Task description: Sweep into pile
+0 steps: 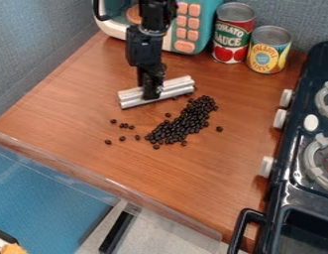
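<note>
The gripper [151,94] looks closed tight on the middle of a silver bar [176,88], with a bit of the bar sticking out on each side. The bar lies long ways across the desk [186,173], near the toy microwave [186,30]. I can't tell if its bottom touches the wood.

The big heap of dark beans [186,121] is in front of the bar, more to the stove [292,196] side. A few loose beans [125,126] are off to the other side, and one stray bean [219,129] sits between the heap and the stove.

The loose ones look like the next job. If the bar goes too high, it could slide right over them. If it pushes down too hard, it might twist in the gripper and leave some out. A push through the middle of the heap could split it up. A fast push could make round beans roll away, maybe off the front edge or over by the stove. Beans could also slip past the ends of the bar, so small, slow pushes seem best.
</note>
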`<action>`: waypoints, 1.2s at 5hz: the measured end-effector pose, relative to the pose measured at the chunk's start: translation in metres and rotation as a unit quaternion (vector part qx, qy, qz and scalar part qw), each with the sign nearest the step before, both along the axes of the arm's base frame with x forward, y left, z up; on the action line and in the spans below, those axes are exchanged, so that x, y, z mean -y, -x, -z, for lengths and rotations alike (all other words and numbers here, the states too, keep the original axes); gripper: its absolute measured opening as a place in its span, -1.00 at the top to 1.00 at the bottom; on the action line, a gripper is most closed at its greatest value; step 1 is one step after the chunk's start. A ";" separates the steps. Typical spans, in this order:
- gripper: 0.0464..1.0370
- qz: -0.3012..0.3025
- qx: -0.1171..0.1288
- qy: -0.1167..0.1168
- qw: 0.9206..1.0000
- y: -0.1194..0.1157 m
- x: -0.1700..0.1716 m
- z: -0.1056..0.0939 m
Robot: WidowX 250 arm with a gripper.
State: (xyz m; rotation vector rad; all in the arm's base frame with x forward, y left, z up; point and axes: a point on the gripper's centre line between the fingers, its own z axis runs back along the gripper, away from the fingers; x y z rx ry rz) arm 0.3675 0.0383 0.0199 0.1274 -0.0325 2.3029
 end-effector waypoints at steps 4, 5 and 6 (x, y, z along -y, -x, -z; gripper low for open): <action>0.36 0.026 0.004 0.003 1.000 0.032 0.025 0.001; 0.36 0.027 0.007 0.008 1.000 0.036 0.027 0.001; 0.36 0.021 0.017 0.021 0.999 0.034 0.026 -0.003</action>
